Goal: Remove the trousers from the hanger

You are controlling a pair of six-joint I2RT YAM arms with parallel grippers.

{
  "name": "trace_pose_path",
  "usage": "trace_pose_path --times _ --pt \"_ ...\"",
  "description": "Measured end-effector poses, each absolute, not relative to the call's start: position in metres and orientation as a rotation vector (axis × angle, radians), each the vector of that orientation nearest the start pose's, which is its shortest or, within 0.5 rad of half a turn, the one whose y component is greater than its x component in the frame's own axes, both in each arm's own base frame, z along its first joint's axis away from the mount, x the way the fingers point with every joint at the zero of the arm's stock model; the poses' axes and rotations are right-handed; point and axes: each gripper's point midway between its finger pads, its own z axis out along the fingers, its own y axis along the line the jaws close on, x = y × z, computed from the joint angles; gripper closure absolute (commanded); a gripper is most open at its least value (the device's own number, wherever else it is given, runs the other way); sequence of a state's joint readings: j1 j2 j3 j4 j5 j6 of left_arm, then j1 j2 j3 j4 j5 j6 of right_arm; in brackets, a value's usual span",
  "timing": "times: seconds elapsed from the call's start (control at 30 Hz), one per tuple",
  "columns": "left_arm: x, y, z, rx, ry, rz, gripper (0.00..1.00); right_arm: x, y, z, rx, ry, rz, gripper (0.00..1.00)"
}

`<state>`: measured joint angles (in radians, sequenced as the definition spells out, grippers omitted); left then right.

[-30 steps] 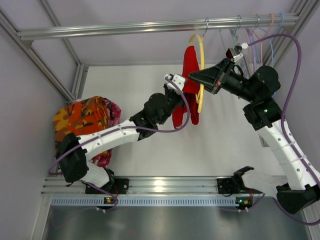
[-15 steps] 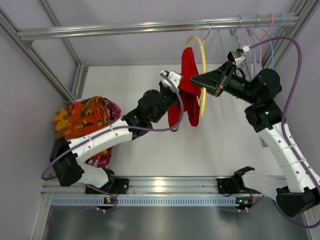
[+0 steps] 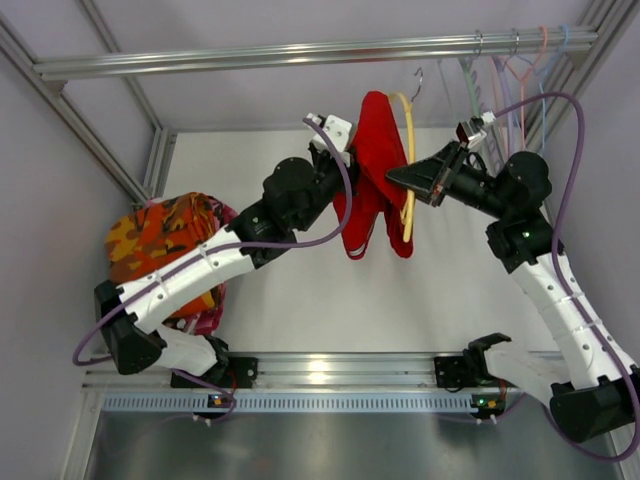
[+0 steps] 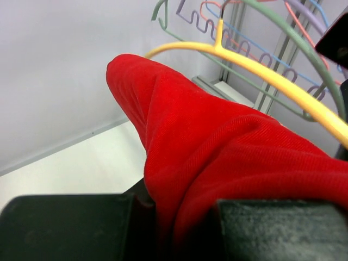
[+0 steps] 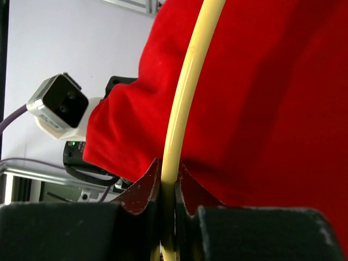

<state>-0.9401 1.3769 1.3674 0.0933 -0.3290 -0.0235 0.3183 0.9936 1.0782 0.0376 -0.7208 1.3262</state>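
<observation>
Mid-removal, by the look of it. Pinching a fold of the red trousers (image 4: 217,152) in the left gripper (image 4: 174,215), jaws pressed tight on the cloth. Clamping the yellow hanger (image 5: 182,92) in the right gripper (image 5: 168,187), jaws closed down on the thin plastic arm. Holding both up in the air above the table (image 3: 280,300), about mid-field, between the two wrists. Not off yet: draped over the hanger, most of the fabric on the left-arm side, legs dangling below. Metal hook (image 3: 416,82) just under the rail (image 3: 250,57) in the top view; on it or off it, cannot tell.

Next, probably: re-grip the cloth with the left gripper, then drag it away from the hanger, with the right grip fixed as an anchor. Needs the fold to slide over the hanger arm without snagging, then a drop onto the table. Risk of the cloth slipping out of the pinch, or the hanger twisting in the clamp.

Surface: plain white tabletop inside an aluminium frame, pale lilac walls. Orange camouflage cloth (image 3: 160,235) heaped at the left edge with pink cloth (image 3: 228,220) beside it, well apart from the trousers. Spare hangers (image 3: 505,75) in green, lilac, pink and blue bunched at the right end of the rail, near the right wrist.
</observation>
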Motion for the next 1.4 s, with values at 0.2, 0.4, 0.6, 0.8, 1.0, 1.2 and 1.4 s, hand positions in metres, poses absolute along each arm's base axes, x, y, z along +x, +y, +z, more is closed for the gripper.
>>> trace_pose_path --times 0.2,0.4,0.6,0.8,1.0,1.2,1.4 --pt "0.313 -0.336 0.406 0.390 1.469 -0.562 1.00 0.237 0.226 0.434 0.193 1.753 1.785 1.00" --pt "0.312 -0.338 0.383 0.378 1.522 -0.586 1.00 0.232 0.224 0.463 0.171 1.706 1.810 1.00" --pt "0.307 -0.348 0.377 0.377 1.533 -0.659 0.79 0.229 0.225 0.474 0.175 1.695 1.832 1.00" --pt "0.291 -0.370 0.360 0.436 1.547 -0.735 0.42 0.236 0.227 0.473 0.212 1.710 1.845 1.00" --pt "0.281 -0.391 0.346 0.476 1.559 -0.766 0.35 0.241 0.230 0.465 0.259 1.749 1.853 1.00" --pt "0.281 -0.408 0.339 0.474 1.557 -0.766 0.36 0.243 0.231 0.466 0.278 1.752 1.852 1.00" --pt "0.287 -0.406 0.342 0.419 1.548 -0.716 0.40 0.242 0.230 0.471 0.275 1.744 1.851 1.00"
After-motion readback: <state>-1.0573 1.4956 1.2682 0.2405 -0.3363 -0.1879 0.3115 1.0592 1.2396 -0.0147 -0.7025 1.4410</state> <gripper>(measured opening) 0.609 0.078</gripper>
